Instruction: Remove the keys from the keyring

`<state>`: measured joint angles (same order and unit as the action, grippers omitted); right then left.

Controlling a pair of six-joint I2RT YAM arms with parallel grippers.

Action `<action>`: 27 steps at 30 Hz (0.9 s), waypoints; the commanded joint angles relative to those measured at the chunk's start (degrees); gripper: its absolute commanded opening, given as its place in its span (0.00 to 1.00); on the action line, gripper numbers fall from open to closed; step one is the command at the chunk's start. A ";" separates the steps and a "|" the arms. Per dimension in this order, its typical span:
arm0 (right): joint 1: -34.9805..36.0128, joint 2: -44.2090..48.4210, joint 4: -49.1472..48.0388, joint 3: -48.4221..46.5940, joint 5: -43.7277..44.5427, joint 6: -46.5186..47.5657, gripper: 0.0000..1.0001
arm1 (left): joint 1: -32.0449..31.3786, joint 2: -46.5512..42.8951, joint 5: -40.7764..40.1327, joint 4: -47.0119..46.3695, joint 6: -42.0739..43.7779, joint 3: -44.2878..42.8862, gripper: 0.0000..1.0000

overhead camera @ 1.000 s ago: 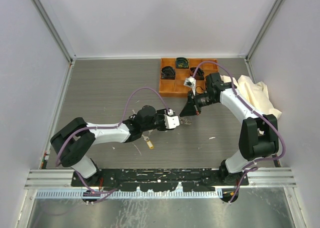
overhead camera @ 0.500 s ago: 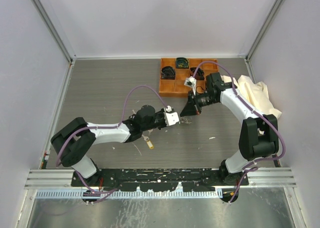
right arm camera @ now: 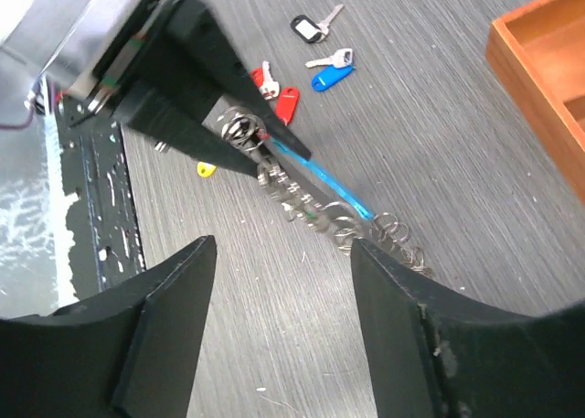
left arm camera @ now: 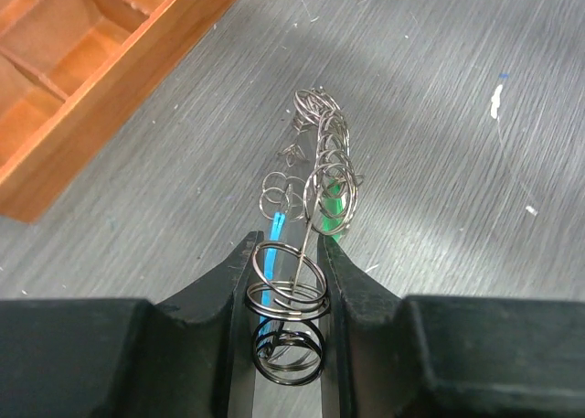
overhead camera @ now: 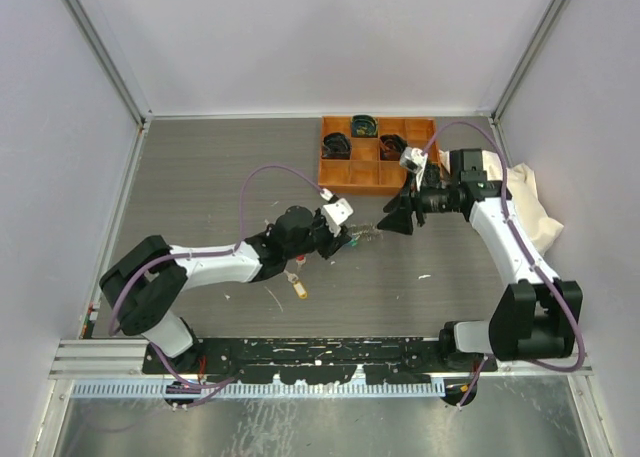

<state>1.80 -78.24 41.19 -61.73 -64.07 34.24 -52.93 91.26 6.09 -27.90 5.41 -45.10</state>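
Centrally on the surface, the left gripper (left arm camera: pixel 286 253) is clenched on one coiled end of the keyring (left arm camera: pixel 320 176), whose chain trails toward 3 o'clock in the top view. The right gripper (right arm camera: pixel 283 249) hangs released above that chain, while loose keys (right arm camera: pixel 331 75) lie at the left gripper's 7 o'clock.
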 commanded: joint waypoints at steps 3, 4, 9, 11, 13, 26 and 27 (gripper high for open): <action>2.32 10.80 -5.19 9.61 -3.94 16.35 0.77 | 0.59 -4.01 -5.02 5.12 -14.11 -6.17 0.00; 2.67 12.09 -5.31 11.94 -4.22 21.79 0.79 | 0.65 -4.28 -5.49 6.20 -14.86 -6.74 0.00; 2.96 13.05 -4.18 18.00 -4.37 39.55 0.84 | 1.70 -5.38 -6.70 12.80 -17.70 -10.06 0.00; 3.42 13.59 -7.41 19.48 -4.29 37.51 0.84 | 1.89 -5.88 -7.12 16.08 -19.25 -12.17 0.00; 4.64 14.21 -15.68 21.03 -2.09 30.10 0.81 | 1.91 -6.23 -7.63 19.31 -20.36 -14.40 0.00; 8.70 15.54 -49.99 27.56 12.74 -6.85 0.73 | 1.86 -8.24 -11.24 26.11 -33.57 -21.16 0.00; 8.87 15.60 -51.85 28.03 13.24 -8.19 0.73 | 1.92 -8.42 -10.99 25.76 -34.22 -21.17 0.00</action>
<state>9.91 -64.20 3.38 -34.76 -55.31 36.51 -51.24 86.15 -4.40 0.05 -23.46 -62.96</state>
